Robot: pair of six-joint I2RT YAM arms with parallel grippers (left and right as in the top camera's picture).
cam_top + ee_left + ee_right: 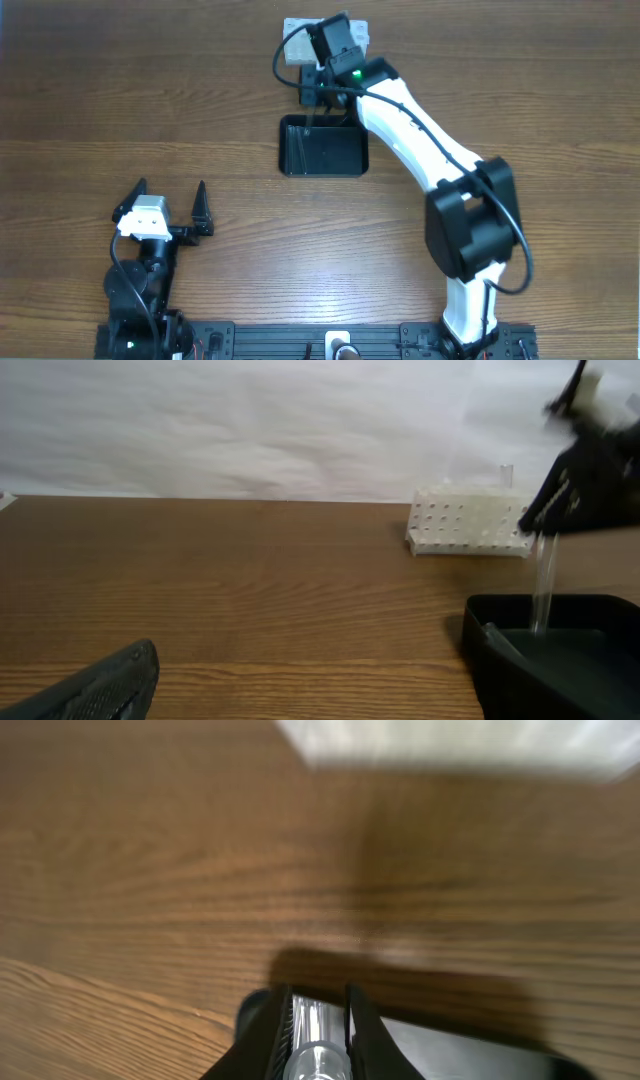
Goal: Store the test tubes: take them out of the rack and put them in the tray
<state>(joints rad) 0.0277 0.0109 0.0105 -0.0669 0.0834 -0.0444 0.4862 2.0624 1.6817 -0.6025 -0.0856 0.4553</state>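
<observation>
Nearest the arm bases, the left gripper [168, 197] is pictured over the wooden table [100, 90], its fingers spread wide apart and nothing held between them. Farther out, a black tray [322, 150] is set on the table near its middle. At the tray's far edge, a clear test tube [543, 585] is held upright, clamped between the fingers of the right gripper [317, 1008], its lower end dipped inside the tray. Just beyond, a white test tube rack [465, 522] is seen, with one tube [507, 472] standing in it.
</observation>
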